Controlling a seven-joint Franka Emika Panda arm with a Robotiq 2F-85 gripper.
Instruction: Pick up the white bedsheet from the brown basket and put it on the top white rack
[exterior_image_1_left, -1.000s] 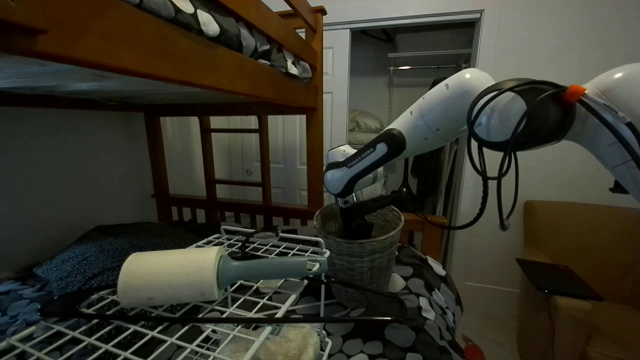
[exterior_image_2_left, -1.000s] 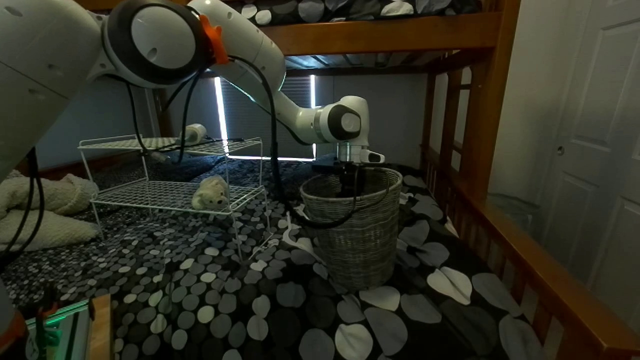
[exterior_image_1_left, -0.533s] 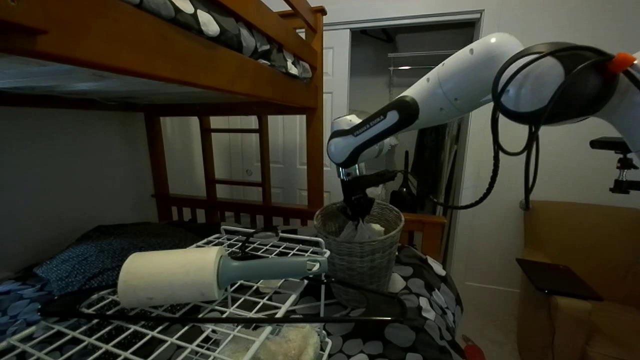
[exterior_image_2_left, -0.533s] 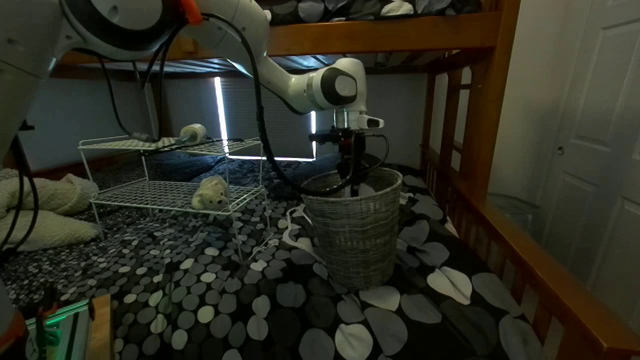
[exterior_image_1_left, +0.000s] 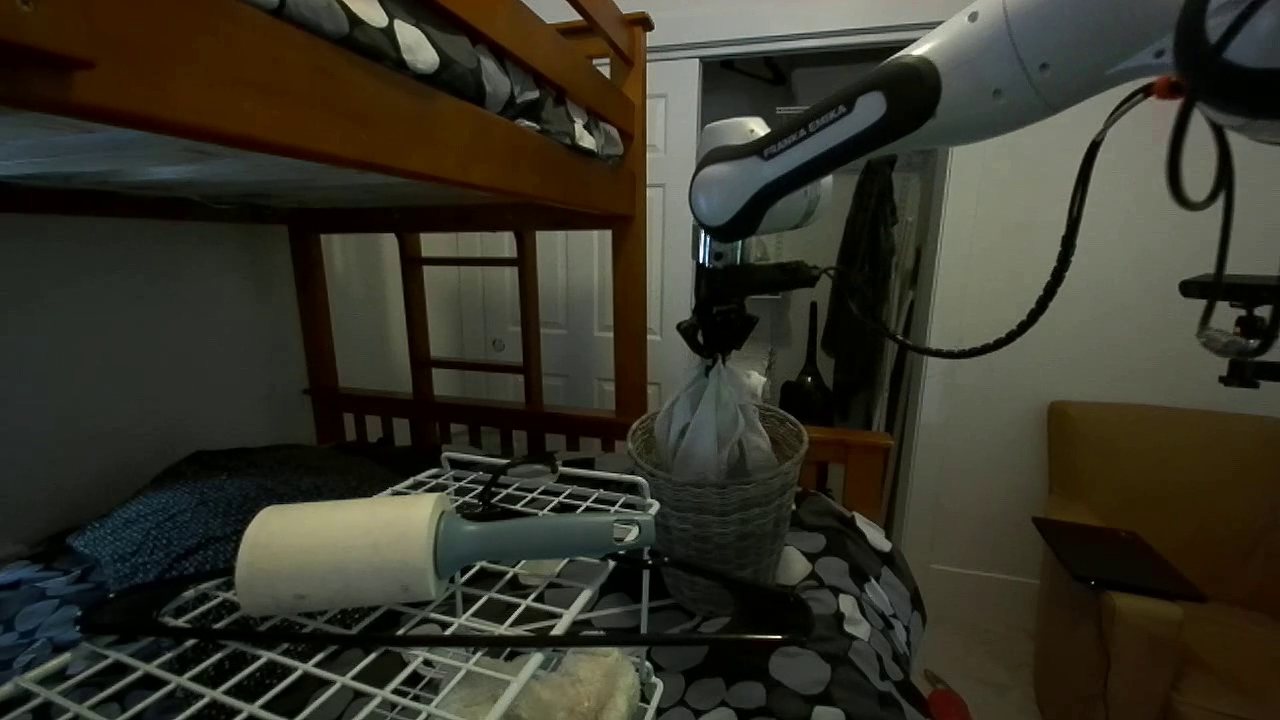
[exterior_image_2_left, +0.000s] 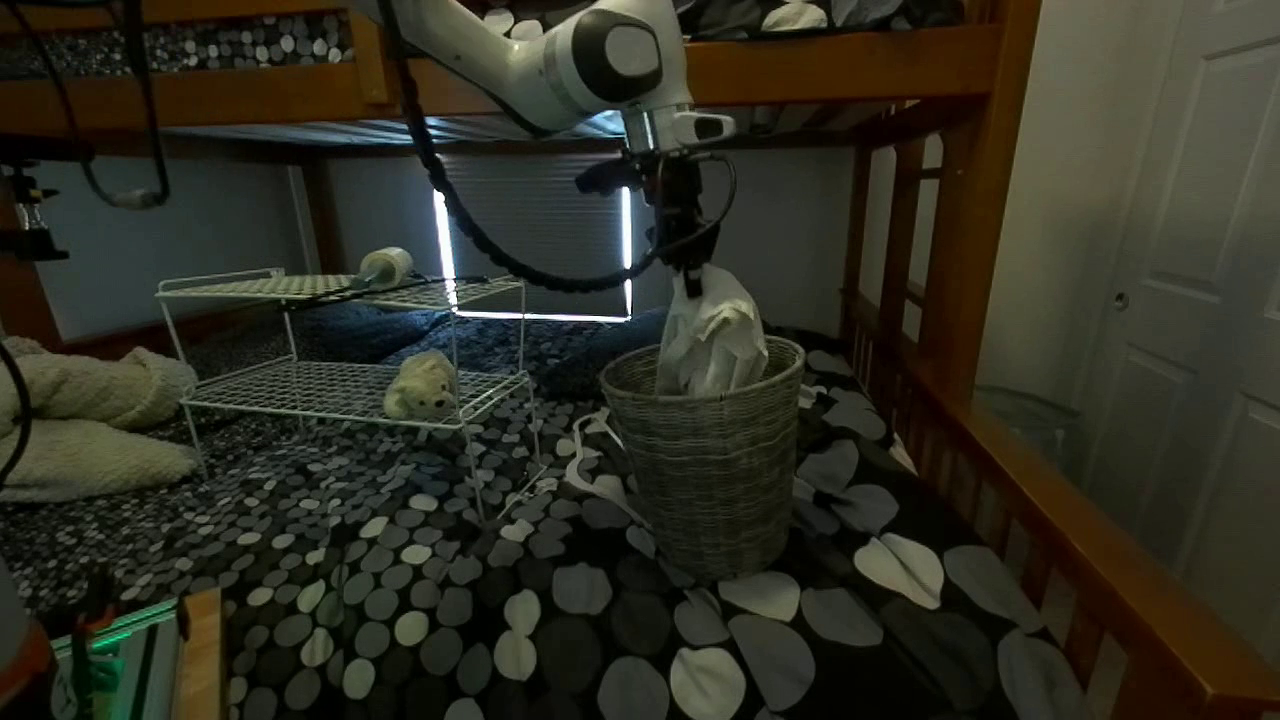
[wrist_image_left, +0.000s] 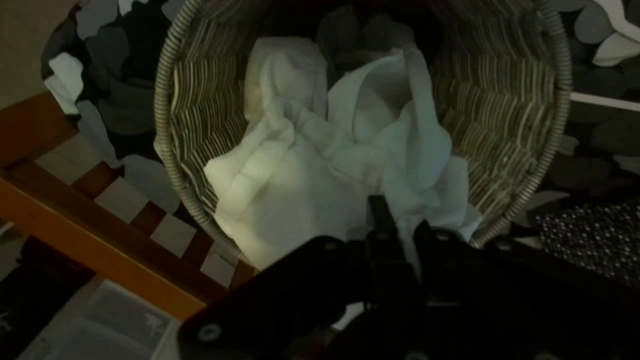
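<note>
The white bedsheet (exterior_image_1_left: 715, 425) hangs bunched from my gripper (exterior_image_1_left: 718, 356). Its lower part is still inside the brown wicker basket (exterior_image_1_left: 722, 535), and its upper part is above the rim. An exterior view also shows the sheet (exterior_image_2_left: 712, 345), the basket (exterior_image_2_left: 712, 480) and the gripper (exterior_image_2_left: 692, 283) above the opening. In the wrist view the black fingers (wrist_image_left: 400, 214) are closed with a fold of the sheet (wrist_image_left: 305, 195) pinched between them, above the basket rim (wrist_image_left: 164, 100). The white wire rack's top shelf (exterior_image_2_left: 235, 290) stands beside the basket.
A lint roller (exterior_image_1_left: 345, 555) and a black hanger (exterior_image_1_left: 480, 638) lie on the top shelf. A plush bear (exterior_image_2_left: 424, 388) sits on the lower shelf. The upper bunk's wooden beam (exterior_image_2_left: 780, 75) is close to the arm. A wooden bed rail (exterior_image_2_left: 1080, 540) runs beside the basket.
The gripper has risen from inside the basket to above its rim, pulling the white sheet up with it. The basket and rack have not moved.
</note>
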